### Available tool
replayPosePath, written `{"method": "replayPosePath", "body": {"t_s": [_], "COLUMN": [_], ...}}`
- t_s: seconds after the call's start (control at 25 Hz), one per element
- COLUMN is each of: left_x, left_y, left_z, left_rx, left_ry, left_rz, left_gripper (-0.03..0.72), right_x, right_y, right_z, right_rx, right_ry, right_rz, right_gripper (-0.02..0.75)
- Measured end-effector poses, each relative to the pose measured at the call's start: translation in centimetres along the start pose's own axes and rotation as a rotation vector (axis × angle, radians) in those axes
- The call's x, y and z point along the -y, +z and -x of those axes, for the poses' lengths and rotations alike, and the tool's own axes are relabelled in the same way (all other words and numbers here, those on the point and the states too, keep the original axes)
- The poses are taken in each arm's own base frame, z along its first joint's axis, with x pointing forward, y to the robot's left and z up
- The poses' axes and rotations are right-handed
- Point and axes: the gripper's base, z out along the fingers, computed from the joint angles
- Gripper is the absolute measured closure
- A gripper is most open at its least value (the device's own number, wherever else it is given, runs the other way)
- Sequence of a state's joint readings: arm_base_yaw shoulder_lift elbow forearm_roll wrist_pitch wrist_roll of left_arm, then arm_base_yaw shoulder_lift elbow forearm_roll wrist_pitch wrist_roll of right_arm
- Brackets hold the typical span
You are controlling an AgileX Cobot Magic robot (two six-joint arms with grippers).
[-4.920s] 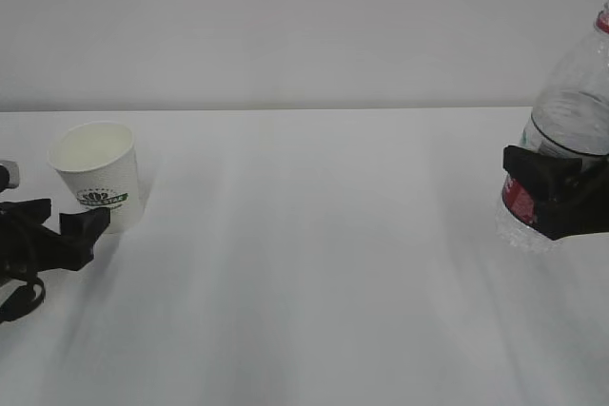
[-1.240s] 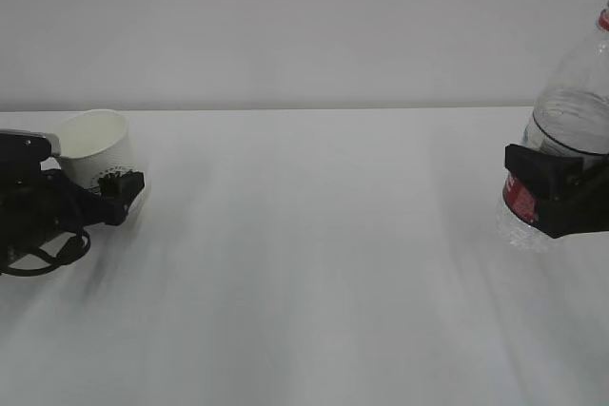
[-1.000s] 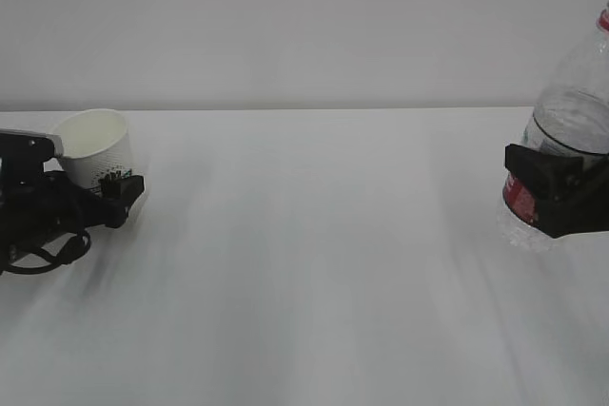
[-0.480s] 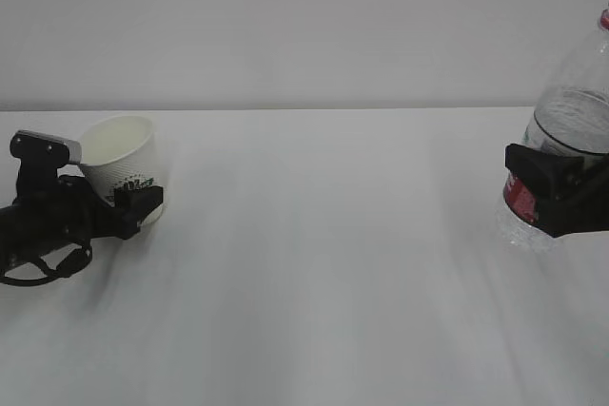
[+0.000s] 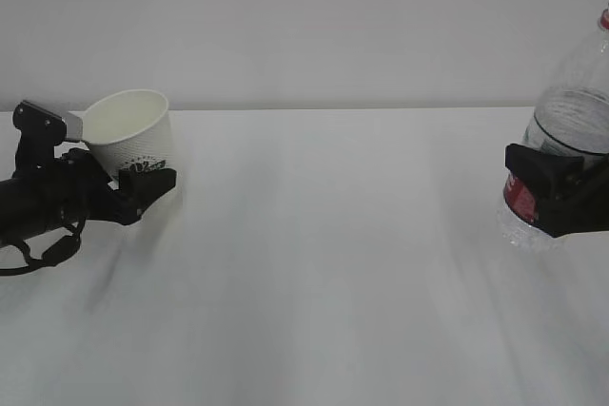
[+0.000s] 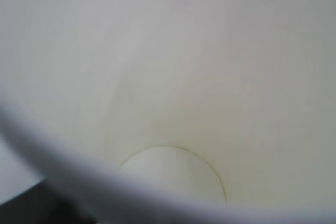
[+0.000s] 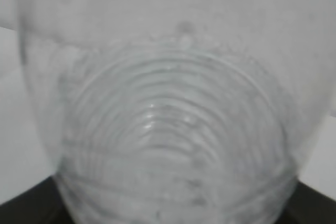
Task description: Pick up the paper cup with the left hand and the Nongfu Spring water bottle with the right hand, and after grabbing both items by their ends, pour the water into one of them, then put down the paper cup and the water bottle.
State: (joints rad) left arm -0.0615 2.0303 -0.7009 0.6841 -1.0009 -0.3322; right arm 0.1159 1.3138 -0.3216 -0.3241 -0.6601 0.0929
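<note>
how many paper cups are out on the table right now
1. The paper cup is at the far left, tilted and gripped near its base by the left tool. None other shows, though the views end at the table's edges.

Left hand (image 5: 143,192): matte black arm and blocky black fingers, looped black cables slung underneath, small grey metal plate on a black post up top. Right hand (image 5: 557,199): black, angular, chunky finger blocks; only that part in frame.
</note>
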Motion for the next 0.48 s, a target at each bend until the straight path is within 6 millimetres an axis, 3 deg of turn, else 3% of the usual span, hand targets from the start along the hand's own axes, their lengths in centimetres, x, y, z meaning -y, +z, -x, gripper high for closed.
{"method": "replayPosePath", "body": {"t_s": [0.48], "left_x": [2.8], "left_y": [-1.3], "left_z": [2.0], "left_rx": [-0.050], "left_ry": [0.070], "left_rz": [-0.269], "left_gripper": [0.150], "right_x": [0.0], "right_y": [0.0], "right_z": [0.0], "right_rx": [-0.005], "right_ry": [0.000], "right_rz": [0.000], "right_gripper": [0.252]}}
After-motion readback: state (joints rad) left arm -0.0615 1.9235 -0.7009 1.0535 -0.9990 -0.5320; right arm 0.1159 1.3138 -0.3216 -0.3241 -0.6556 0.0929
